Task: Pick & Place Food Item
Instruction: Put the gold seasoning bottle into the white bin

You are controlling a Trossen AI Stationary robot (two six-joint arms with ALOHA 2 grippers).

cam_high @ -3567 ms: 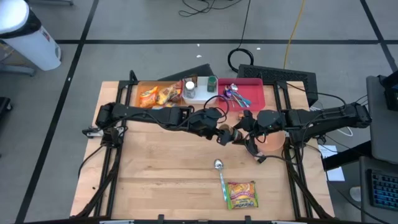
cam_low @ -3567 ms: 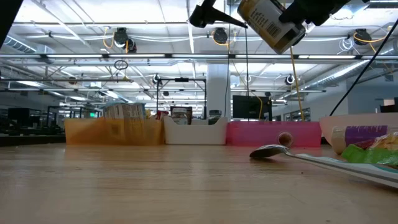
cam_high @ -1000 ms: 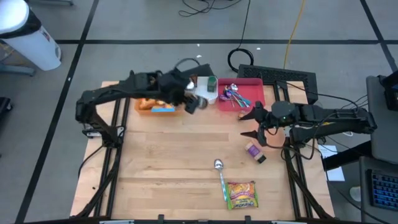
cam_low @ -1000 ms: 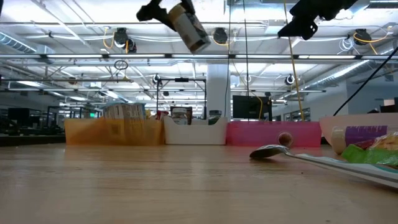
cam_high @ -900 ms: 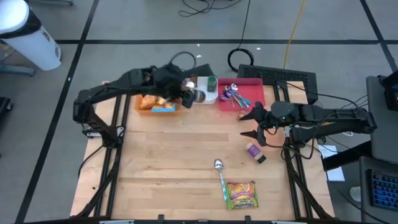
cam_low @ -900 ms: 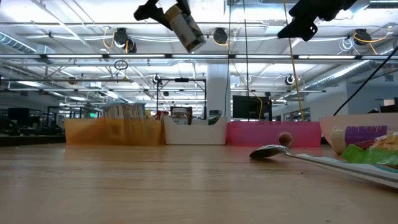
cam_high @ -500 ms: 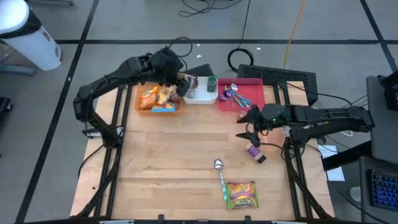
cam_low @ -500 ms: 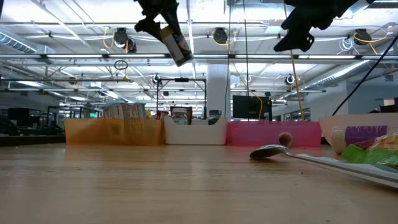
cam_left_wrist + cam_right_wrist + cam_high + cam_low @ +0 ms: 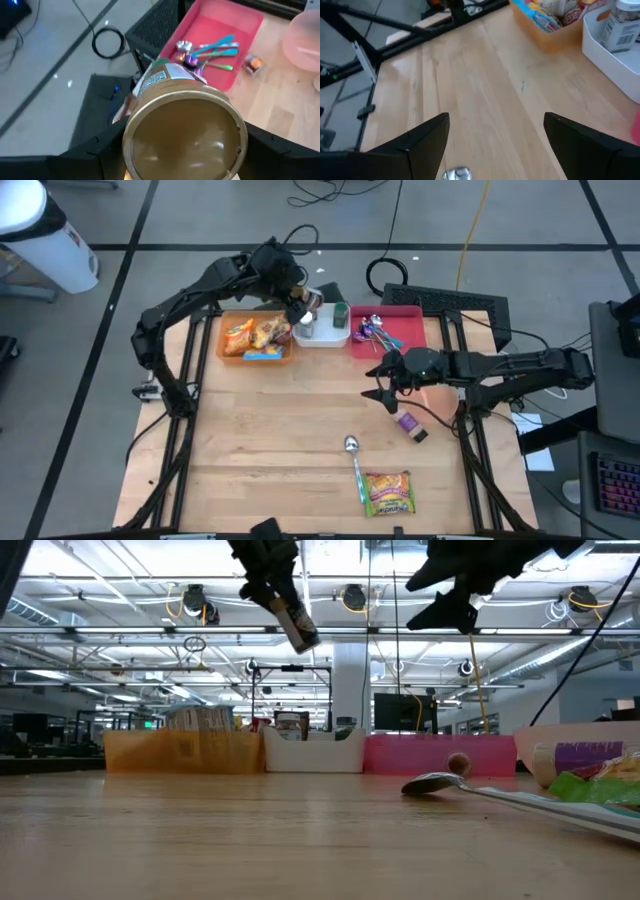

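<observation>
While seen from above, the left gripper [image 9: 303, 305] is pinching a spice jar [image 9: 307, 300] over the white bin [image 9: 322, 338] at the table's far edge, and the right gripper [image 9: 375, 388] is hanging spread and empty near mid-table. At table height, the jar is tilting high above the bin; released now, it is likely tipping or bouncing out. Through the left wrist, the fingers [image 9: 80, 155] are straddling the jar's rim. Through the right wrist, bare wood is showing between wide fingers [image 9: 427, 135].

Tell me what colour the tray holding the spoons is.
The tray is pink, seen best in the high view.
</observation>
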